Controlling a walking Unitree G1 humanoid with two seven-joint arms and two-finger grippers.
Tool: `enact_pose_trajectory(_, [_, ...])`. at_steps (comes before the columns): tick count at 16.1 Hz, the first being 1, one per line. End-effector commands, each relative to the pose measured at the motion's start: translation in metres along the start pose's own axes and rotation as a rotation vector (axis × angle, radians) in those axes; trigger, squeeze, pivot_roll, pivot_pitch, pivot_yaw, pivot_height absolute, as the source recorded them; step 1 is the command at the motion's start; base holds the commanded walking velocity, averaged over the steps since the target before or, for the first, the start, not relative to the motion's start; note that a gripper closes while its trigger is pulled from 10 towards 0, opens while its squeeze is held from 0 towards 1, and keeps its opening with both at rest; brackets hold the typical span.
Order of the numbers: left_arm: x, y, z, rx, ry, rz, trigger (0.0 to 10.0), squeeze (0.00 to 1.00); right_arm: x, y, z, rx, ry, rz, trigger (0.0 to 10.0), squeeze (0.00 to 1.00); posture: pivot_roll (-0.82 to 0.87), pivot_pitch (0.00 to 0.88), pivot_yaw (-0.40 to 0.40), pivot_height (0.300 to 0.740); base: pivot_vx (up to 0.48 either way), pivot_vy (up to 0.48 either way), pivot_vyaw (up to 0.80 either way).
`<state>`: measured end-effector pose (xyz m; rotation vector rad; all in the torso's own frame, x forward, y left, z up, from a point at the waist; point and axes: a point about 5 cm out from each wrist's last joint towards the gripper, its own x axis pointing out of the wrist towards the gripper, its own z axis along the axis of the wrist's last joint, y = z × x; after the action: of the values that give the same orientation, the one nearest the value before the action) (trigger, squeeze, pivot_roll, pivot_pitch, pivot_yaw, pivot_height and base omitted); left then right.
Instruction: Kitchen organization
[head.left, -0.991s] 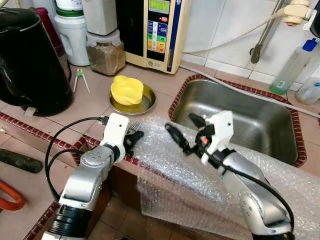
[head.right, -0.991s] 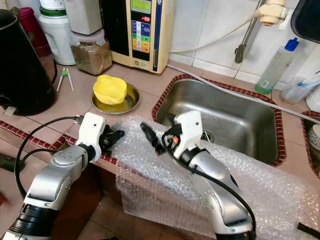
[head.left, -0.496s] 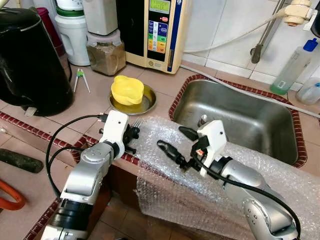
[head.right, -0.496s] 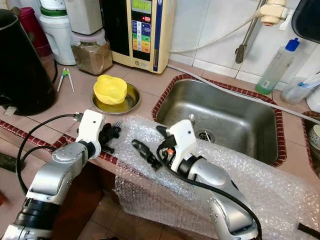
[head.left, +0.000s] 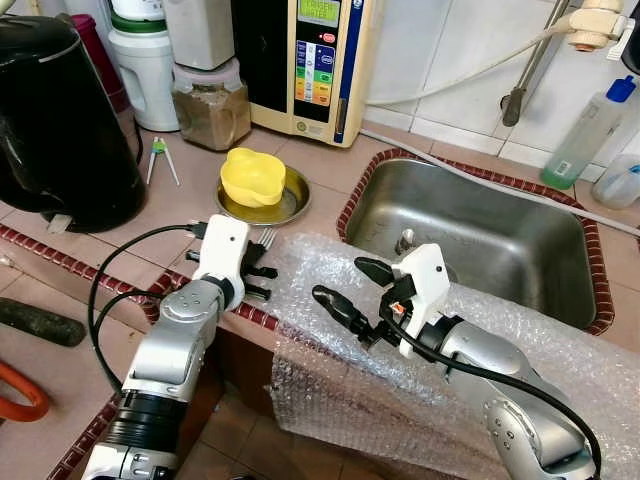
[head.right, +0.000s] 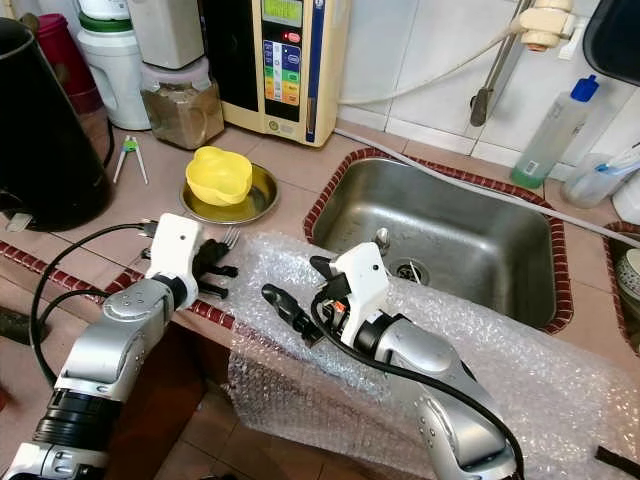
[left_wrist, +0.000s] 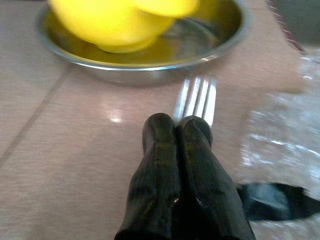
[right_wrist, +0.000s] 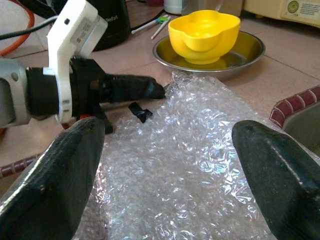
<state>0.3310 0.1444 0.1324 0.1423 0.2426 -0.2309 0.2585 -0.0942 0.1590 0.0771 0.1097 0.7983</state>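
A clear bubble wrap sheet (head.left: 330, 365) drapes over the counter's front edge beside the sink. My right gripper (head.left: 352, 288) hovers open just above it, the wrap (right_wrist: 190, 170) spread between its wide-set fingers (right_wrist: 65, 170). My left gripper (head.left: 262, 272) is shut at the wrap's left edge, fingers pressed together (left_wrist: 177, 125). A steel fork (left_wrist: 196, 97) lies on the counter with its tines poking out just past those fingertips; whether it is pinched I cannot tell. Beyond the fork a yellow bowl (head.left: 254, 178) sits in a shallow steel dish (head.left: 292, 206).
The steel sink (head.left: 470, 225) lies behind the wrap. A black kettle (head.left: 60, 120) stands at the left, with a jar of brown powder (head.left: 210, 110) and a water machine (head.left: 320, 60) along the wall. Green-handled tongs (head.left: 158, 155) lie by the kettle; a plastic bottle (head.left: 590, 125) stands at the far right.
My right gripper has come down and toward me, from above the sink edge to just over the bubble wrap, still open. My left gripper has slid slightly left, staying shut.
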Motion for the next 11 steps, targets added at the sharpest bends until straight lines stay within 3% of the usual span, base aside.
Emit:
enact_pose_trajectory(1, [0.0023, 0.0029, 0.0031, -0.004, -0.028, 0.035, 0.0, 0.0, -0.0009, 0.0019, 0.0027, -0.023, 0.003, 0.014, 10.0, 0.0, 0.03, 0.084, -0.048, 0.74, 0.0, 0.0, 0.0])
enact_pose_trajectory(11, [0.0061, 0.0038, 0.0017, 0.005, -0.097, 0.05, 0.0, 0.0, -0.0013, -0.0002, 0.0033, -0.038, 0.006, 0.001, 10.0, 0.0, 0.02, 0.085, -0.06, 0.74, 0.0, 0.0, 0.0])
